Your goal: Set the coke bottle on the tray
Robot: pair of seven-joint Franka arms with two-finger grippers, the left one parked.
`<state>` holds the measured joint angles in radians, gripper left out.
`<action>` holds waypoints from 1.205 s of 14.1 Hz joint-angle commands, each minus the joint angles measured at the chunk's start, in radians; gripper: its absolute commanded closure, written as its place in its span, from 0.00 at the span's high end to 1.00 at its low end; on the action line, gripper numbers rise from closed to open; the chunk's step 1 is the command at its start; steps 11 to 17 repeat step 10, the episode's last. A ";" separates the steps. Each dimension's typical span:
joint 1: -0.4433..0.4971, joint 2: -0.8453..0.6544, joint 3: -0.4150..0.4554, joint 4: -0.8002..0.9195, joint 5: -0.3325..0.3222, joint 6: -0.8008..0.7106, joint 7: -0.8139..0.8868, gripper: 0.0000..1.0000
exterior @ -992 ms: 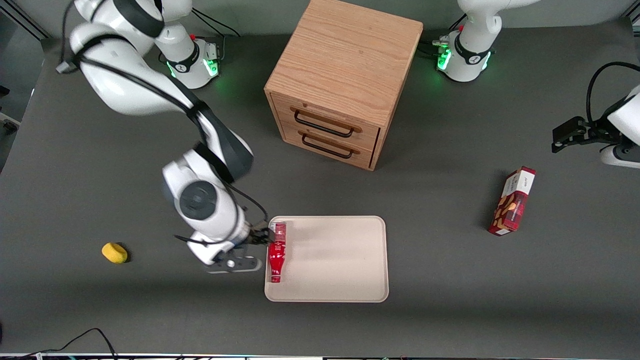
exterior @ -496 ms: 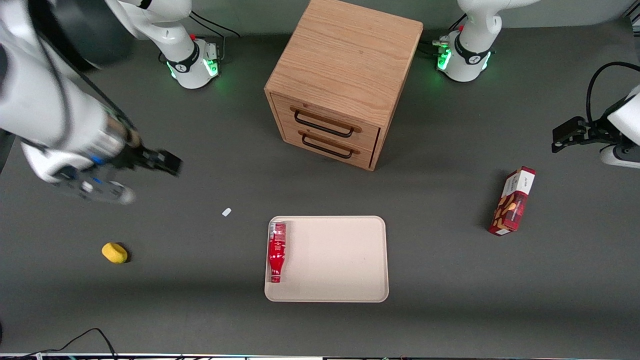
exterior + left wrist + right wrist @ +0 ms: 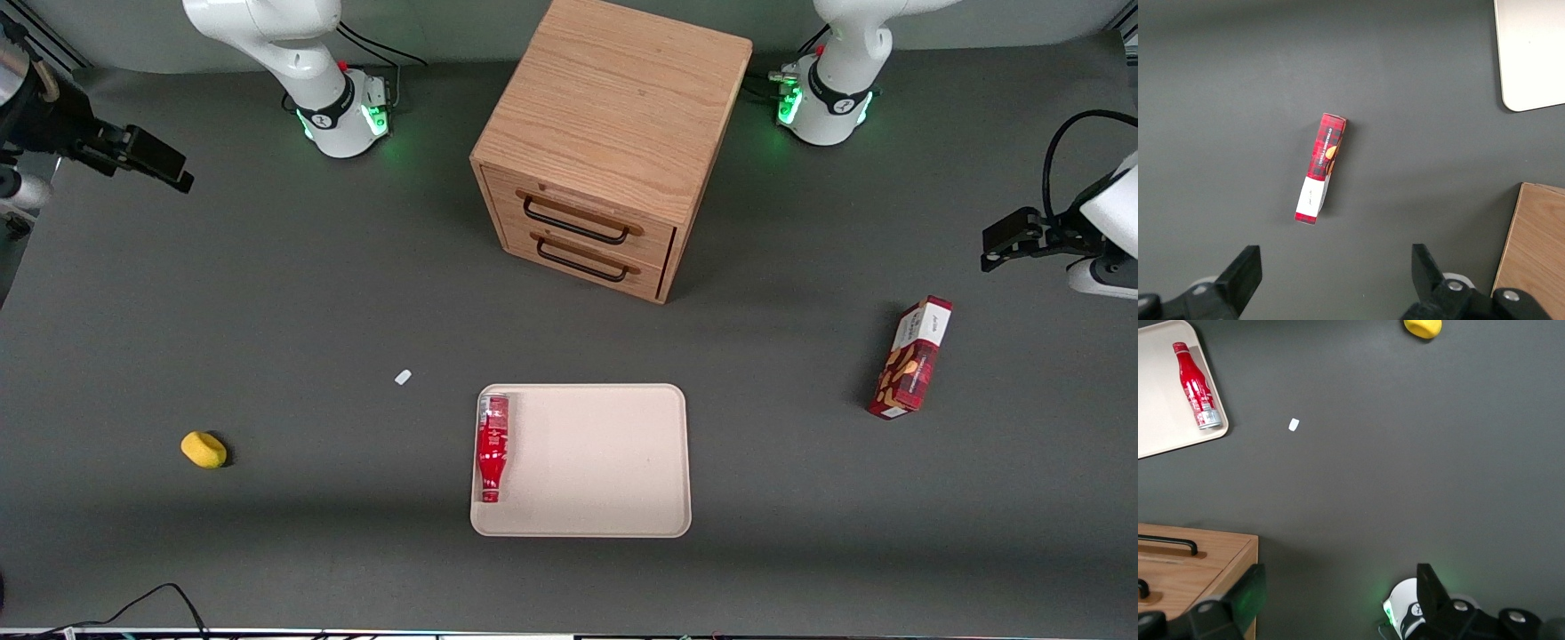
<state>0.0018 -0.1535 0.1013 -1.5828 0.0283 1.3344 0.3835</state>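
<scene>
The coke bottle is a slim red bottle lying on its side on the pale beige tray, along the tray's edge toward the working arm's end, cap toward the front camera. The right wrist view also shows the bottle and the tray. My gripper is high up, far from the tray, at the working arm's end of the table and farther from the front camera. It is open and empty, with its fingers spread wide in the right wrist view.
A wooden two-drawer cabinet stands farther from the camera than the tray. A yellow object and a small white scrap lie toward the working arm's end. A red snack box lies toward the parked arm's end.
My gripper has left the bottle's side at the tray and swung up and away toward the working arm's end. The bottle stays lying on the tray.
</scene>
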 commanded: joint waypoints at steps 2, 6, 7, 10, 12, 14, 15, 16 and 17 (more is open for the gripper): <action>0.000 -0.202 -0.003 -0.289 0.033 0.135 -0.021 1.00; 0.003 -0.144 0.001 -0.214 0.025 0.120 -0.009 1.00; 0.003 -0.114 0.000 -0.168 0.025 0.112 -0.009 1.00; 0.001 -0.038 -0.008 -0.057 0.027 0.033 -0.009 1.00; 0.001 -0.038 -0.008 -0.057 0.027 0.033 -0.009 1.00; 0.001 -0.038 -0.008 -0.057 0.027 0.033 -0.009 1.00; 0.001 -0.038 -0.008 -0.057 0.027 0.033 -0.009 1.00; 0.001 -0.038 -0.008 -0.057 0.027 0.033 -0.009 1.00; 0.001 -0.038 -0.008 -0.057 0.027 0.033 -0.009 1.00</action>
